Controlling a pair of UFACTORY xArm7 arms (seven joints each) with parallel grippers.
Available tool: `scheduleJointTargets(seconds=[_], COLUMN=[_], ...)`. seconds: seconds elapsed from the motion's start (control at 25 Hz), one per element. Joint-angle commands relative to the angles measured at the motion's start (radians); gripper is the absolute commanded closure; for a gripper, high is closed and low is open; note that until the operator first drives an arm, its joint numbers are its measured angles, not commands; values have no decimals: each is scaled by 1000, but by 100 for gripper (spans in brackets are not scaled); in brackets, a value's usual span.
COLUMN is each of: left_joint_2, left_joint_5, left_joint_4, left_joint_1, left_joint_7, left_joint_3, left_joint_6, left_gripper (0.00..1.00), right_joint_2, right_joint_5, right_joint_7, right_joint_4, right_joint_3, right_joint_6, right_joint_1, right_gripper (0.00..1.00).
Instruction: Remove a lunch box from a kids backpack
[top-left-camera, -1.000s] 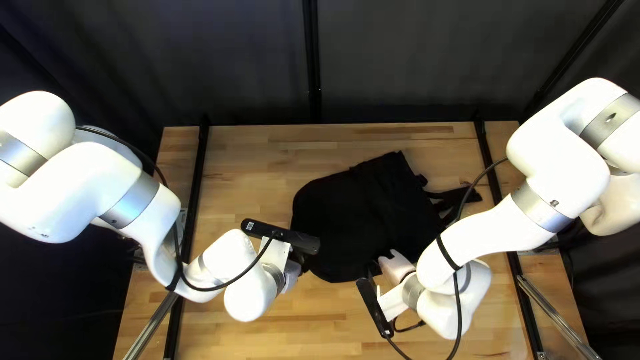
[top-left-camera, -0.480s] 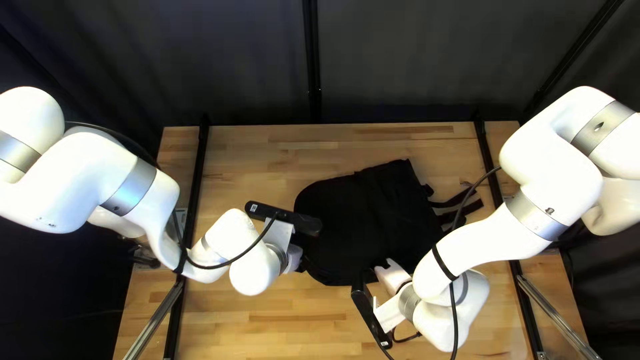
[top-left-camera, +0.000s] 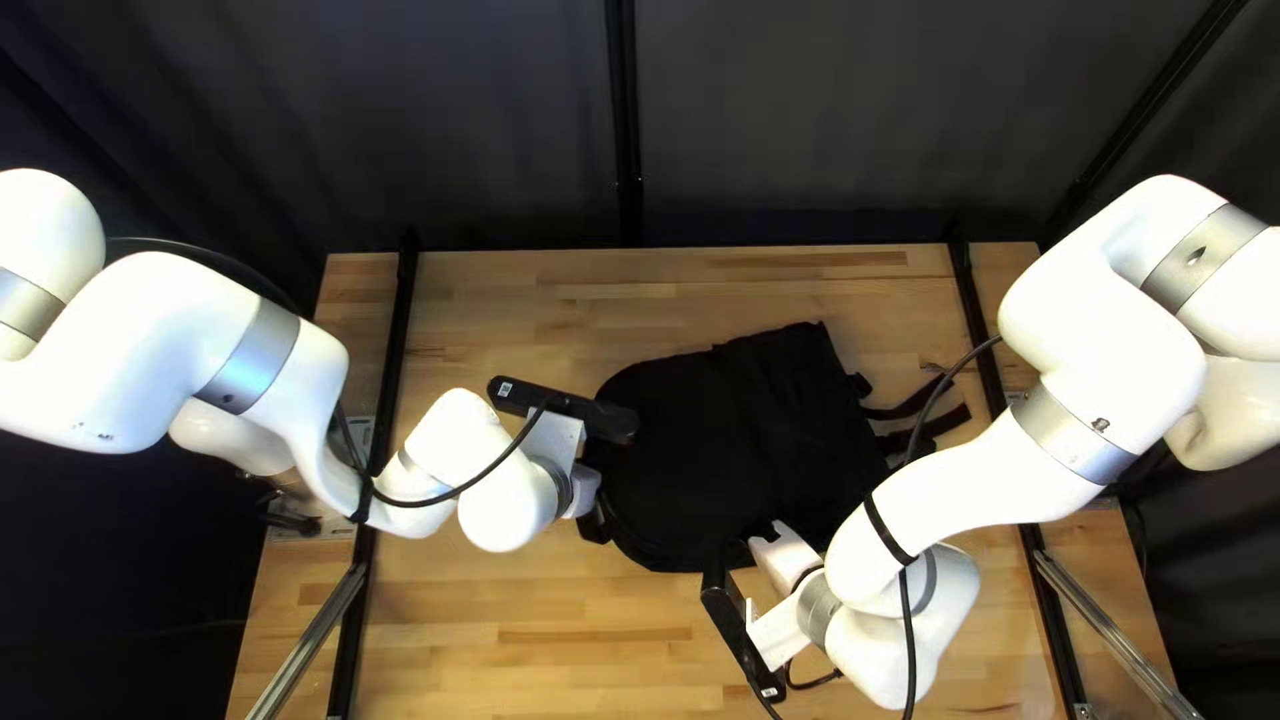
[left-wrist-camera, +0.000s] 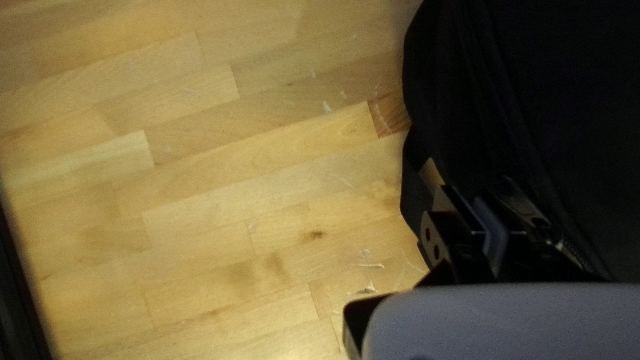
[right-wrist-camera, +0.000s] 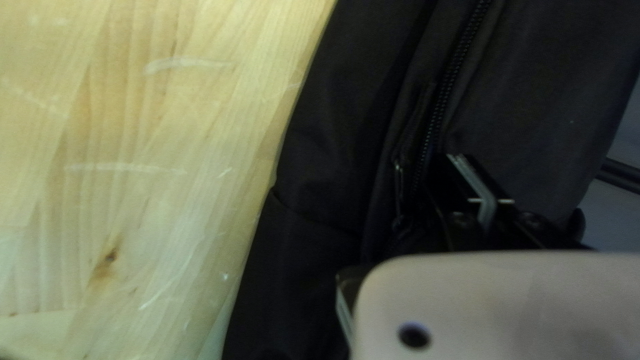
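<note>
In the top left view, the backpack (top-left-camera: 720, 447) lies inside the tabletop's (top-left-camera: 534, 307) edges, with the left gripper (top-left-camera: 583, 491) and right gripper (top-left-camera: 784, 554) close to it. Left wrist view: the jaws stand narrowly apart. Right wrist view: the jaws are closed together beside the zipper (right-wrist-camera: 440, 113).

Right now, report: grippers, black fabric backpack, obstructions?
Right gripper shut, left gripper at backpack. Lunch box not visible. Right arm partly covers backpack's near edge.

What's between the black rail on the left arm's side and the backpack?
Wooden tabletop, with my left arm reaching over it toward the backpack, in the top left view; the left wrist view also shows wood there.
</note>
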Motion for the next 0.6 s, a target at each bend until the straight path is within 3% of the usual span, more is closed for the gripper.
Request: scheduleJointTargets(seconds=[0.04, 0.6], left_joint_2=[-25, -62], left_joint_5=[-6, -37], left_joint_4=[-27, -63], left_joint_1=[15, 57], left_joint_7=[40, 182], left_joint_3=[27, 114], left_joint_6=[-31, -88], left_gripper=[100, 100], right_joint_2=[1, 3], right_joint_5=[1, 4], right_joint_7=[-4, -25], right_joint_4=[0, 9], right_joint_3=[3, 9], right_joint_6=[1, 14], right_joint_1=[2, 9], right_gripper=[100, 100])
